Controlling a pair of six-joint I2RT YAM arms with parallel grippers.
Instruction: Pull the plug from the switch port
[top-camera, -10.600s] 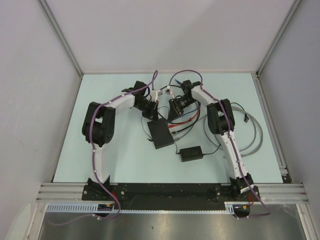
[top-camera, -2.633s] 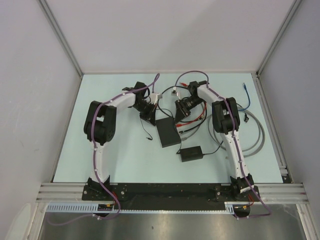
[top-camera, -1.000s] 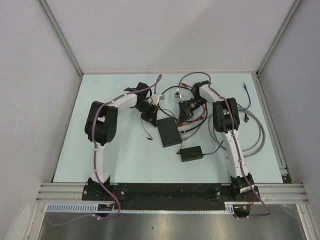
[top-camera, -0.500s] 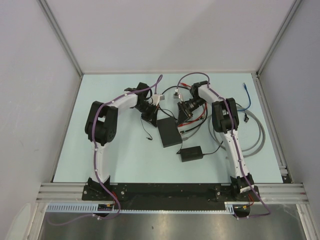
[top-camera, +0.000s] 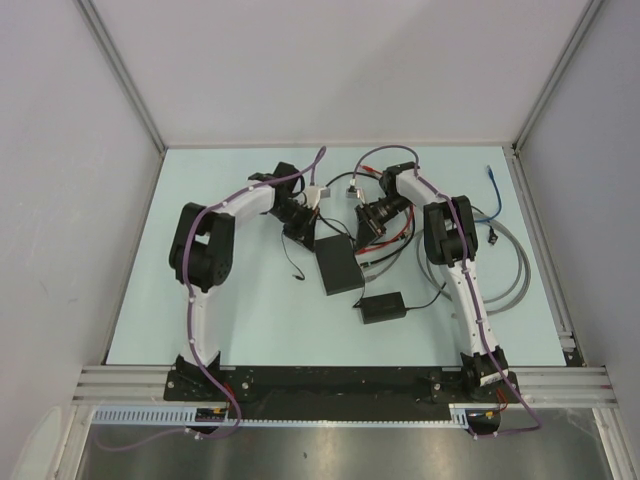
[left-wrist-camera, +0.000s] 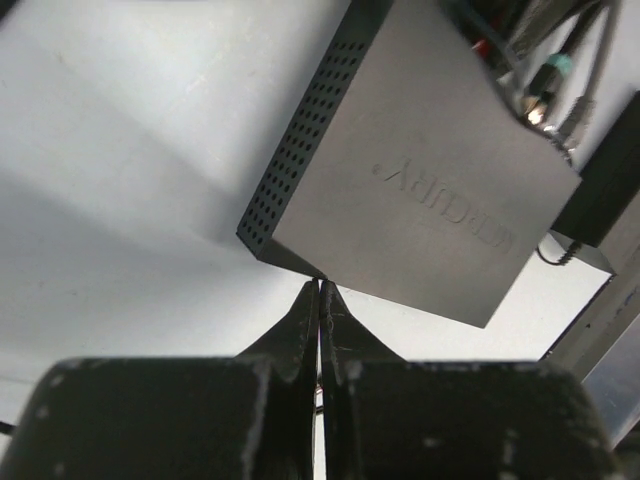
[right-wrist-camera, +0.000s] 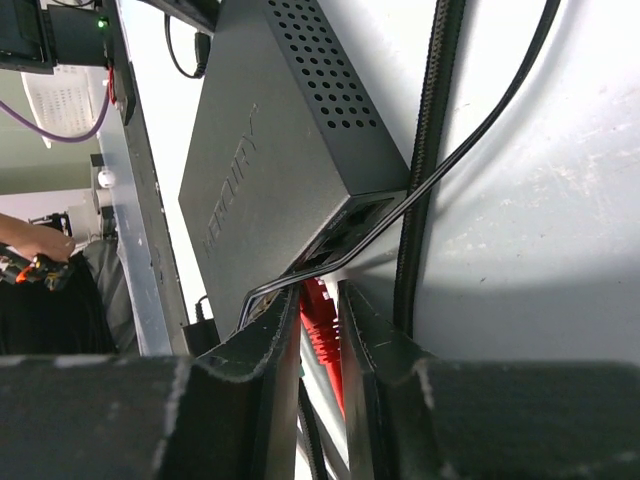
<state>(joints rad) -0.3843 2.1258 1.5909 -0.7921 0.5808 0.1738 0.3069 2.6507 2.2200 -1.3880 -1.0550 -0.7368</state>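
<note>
Moved since the earliest frame: the flat matte-black rectangular box now lies a little further right on the pale blue-green worktop and is turned more end-on to the arms. A thin blue cable now lies well to the right of the box, where none lay before. Over the last second, nothing in the overhead view has shifted noticeably.

Left hand: fingers pressed flat together, nothing between them. The tips sit right at the box's far left corner. Cannot tell whether they touch it.

Right hand: narrowed onto the red plug, which fills the gap, with both inner faces against it. The plug stands at the box's ported edge, and the switch port is a dark recess in that edge just ahead of the fingertips. Cannot tell how deep the plug is seated.

A thin black wire crosses in front of the ports and passes over the fingertips. A thick braided black cable runs alongside the box's ported end.

Box top carries raised tone-on-tone lettering, upside down in the left wrist view and sideways in the right. It looks like "MERCURY", but not every letter is certain. The side wall is punched with rows of small round holes.

A smaller black power-adapter brick lies near the box, on its near right side.
</note>
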